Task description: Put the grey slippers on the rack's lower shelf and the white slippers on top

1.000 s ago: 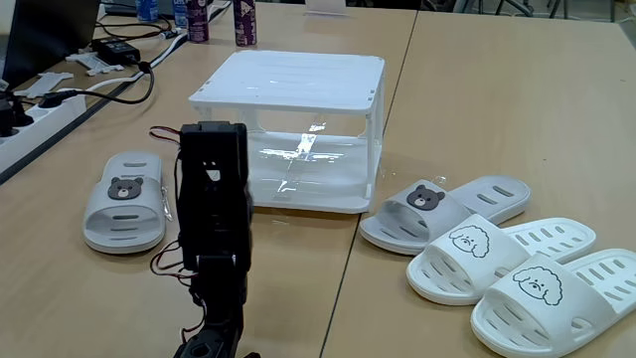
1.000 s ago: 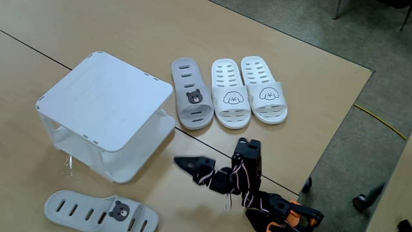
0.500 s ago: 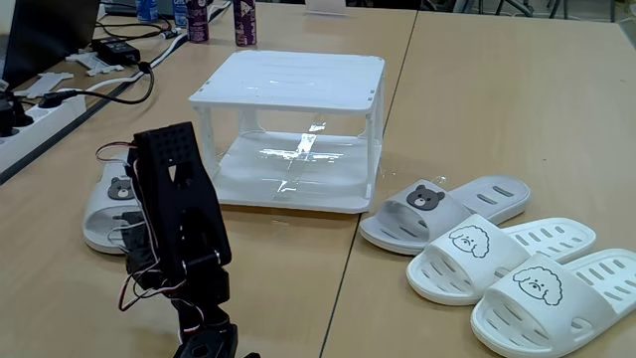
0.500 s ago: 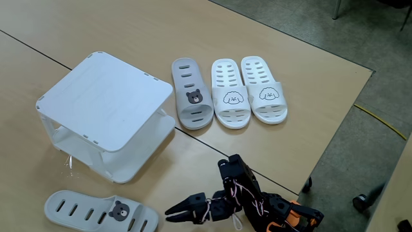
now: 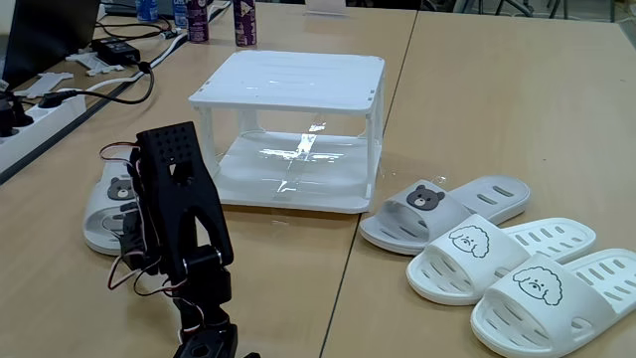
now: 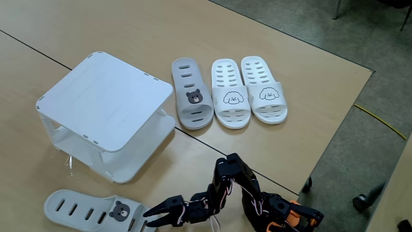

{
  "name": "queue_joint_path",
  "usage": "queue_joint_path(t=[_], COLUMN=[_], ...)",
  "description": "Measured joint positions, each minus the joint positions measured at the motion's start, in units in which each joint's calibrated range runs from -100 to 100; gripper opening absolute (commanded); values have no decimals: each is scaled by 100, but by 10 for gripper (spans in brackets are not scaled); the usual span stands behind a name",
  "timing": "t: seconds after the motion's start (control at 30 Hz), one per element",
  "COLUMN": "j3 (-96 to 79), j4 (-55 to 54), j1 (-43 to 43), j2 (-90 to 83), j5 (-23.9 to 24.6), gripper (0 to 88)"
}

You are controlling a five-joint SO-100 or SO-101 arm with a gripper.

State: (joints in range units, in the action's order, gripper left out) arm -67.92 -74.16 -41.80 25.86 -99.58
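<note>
Now one grey slipper (image 6: 100, 211) lies on the wooden table (image 6: 309, 84) apart from the rack (image 6: 103, 106), off its low front corner in a fixed view from above; the bear face (image 6: 119, 211) on its strap points toward the arm. In the other fixed view this same slipper (image 5: 107, 214) sits left of the rack (image 5: 293, 94), partly hidden behind the arm. The second grey slipper (image 6: 190, 93) lies just beside the rack's right side, touching or nearly touching its base tray, toe end toward the arm. Next to it, farther from the rack, the two white slippers (image 6: 248, 90) lie side by side, dog faces toward the arm. The rack's slotted top and the lower shelf (image 5: 298, 174) hold nothing.

The gripper (image 6: 158, 218) of the black arm (image 5: 179, 229) reaches toward the lone grey slipper, its tips just beside the slipper's strap end. Its jaws stand slightly apart and grip nothing; whether a tip touches the slipper I cannot tell.

Left of the rack sit a power strip (image 5: 40, 109) and black cables (image 5: 124, 70), and beyond it a few bottles (image 5: 243, 22).
</note>
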Motion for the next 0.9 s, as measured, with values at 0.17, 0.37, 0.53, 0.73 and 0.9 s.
queue_joint_path(t=[0.17, 0.37, 0.53, 0.73, 0.9], j3=[728, 1788, 2579, 3549, 4627], j4=[953, 2223, 2695, 2695, 2695], j1=[195, 390, 360, 270, 270], j2=[-58, -58, -49, 544, 1435], j5=[0, 0, 0, 0, 0], gripper=[173, 188, 261, 261, 212])
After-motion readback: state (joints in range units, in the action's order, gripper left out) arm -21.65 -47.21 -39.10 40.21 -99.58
